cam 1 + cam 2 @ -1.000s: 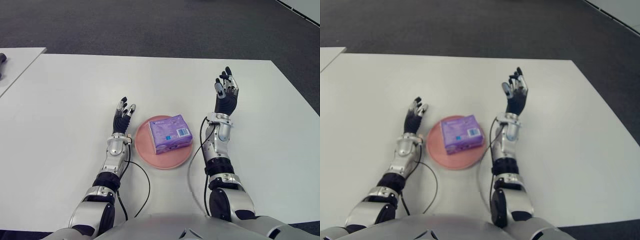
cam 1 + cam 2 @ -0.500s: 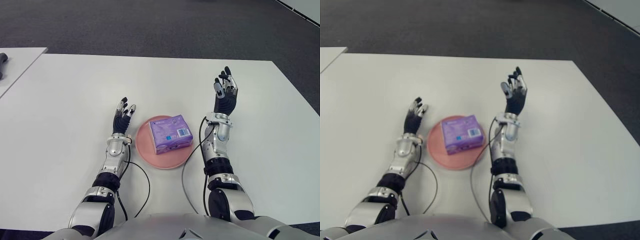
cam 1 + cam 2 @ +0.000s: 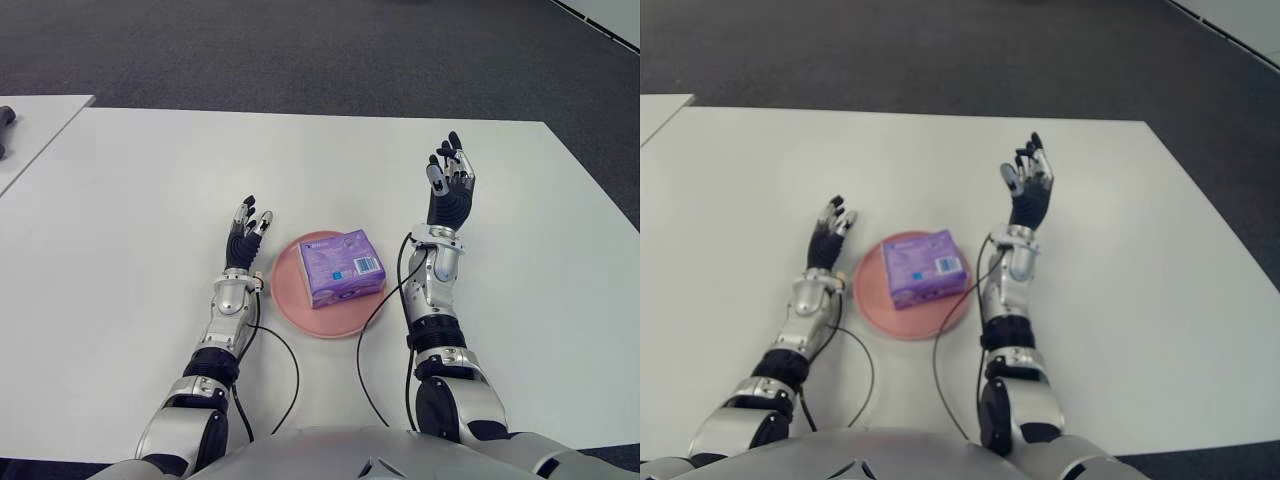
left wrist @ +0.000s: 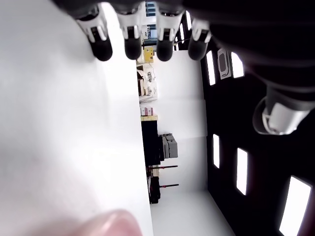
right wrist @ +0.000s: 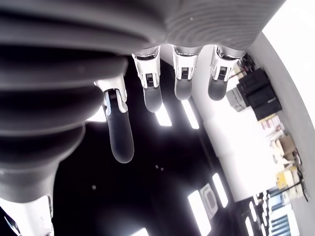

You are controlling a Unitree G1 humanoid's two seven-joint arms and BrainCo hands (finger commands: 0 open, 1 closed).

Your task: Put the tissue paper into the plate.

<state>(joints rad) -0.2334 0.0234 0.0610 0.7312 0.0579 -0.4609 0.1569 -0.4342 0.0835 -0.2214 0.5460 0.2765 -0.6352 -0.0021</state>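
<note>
Right hand (image 3: 450, 186): raised above the table to the right of the plate, palm turned inward, fingers (image 5: 152, 88) extended and slightly spread; nothing is held. In the right wrist view the fingertips are seen against a dark ceiling with strip lights, no object between them.

Left hand (image 3: 244, 235): seen just left of the plate, low over the table, fingers (image 4: 133, 42) straight and relaxed, nothing grasped. Whether it touches the surface cannot be told.

Tissue paper (image 3: 341, 267): a purple wrapped pack with a pale blue label at one corner, lying flat inside the plate (image 3: 287, 292), free of both hands. The pack is nearly square; its slightly longer axis runs roughly left to right and is skewed a little, the right end turned away from the robot. The labelled corner points toward the right forearm. The pack sits toward the far right part of the plate, its right edge reaching the rim; a crescent of bare pink is left on the near and left sides.

A black cable (image 3: 292, 372) is looped on the table from the left forearm, another from the right forearm.

Surface: a white table (image 3: 140, 180), matte. A second white table (image 3: 30, 120) is seen at far left, separated by a gap, with a dark object (image 3: 5, 118) at its edge, unidentified. Beyond the table, dark grey carpet (image 3: 300, 50) is seen.
</note>
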